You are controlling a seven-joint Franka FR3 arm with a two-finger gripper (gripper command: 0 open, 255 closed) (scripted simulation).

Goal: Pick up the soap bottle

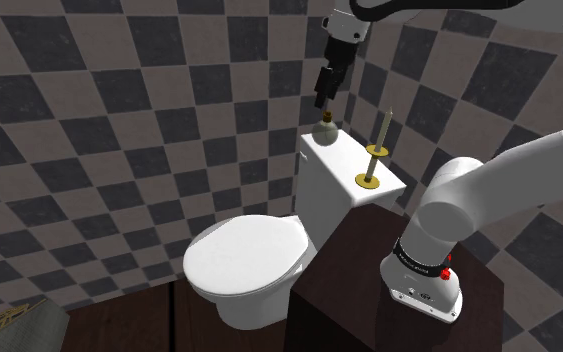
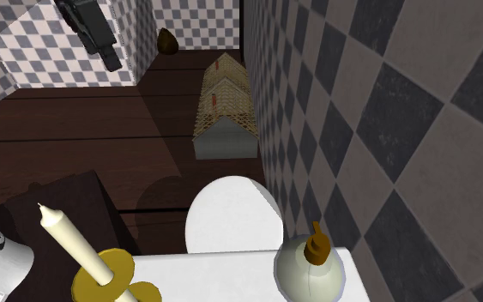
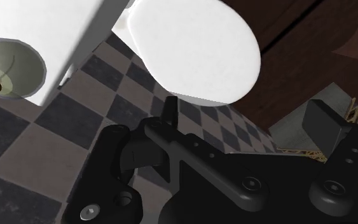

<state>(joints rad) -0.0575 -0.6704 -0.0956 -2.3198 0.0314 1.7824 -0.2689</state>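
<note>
In the shoulder view's upper middle my gripper (image 1: 322, 95) hangs spread apart, holding nothing, above the soap bottle (image 1: 325, 130) on the left end of the toilet tank (image 1: 341, 160). I judge this placing serves a descent around it.

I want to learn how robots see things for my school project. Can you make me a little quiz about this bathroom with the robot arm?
1. True or false: the black two-finger gripper is clasping the round pale soap bottle with a brown top.
2. What stands near that bottle on the white toilet tank?
A. a cream candle in a gold holder
B. a red cup
C. a blue towel
3. Fill the gap: the white toilet lid is ____ (open or shut).

Key
1. False: the gripper hangs above the bottle, open, not touching it.
2. A
3. shut
</note>
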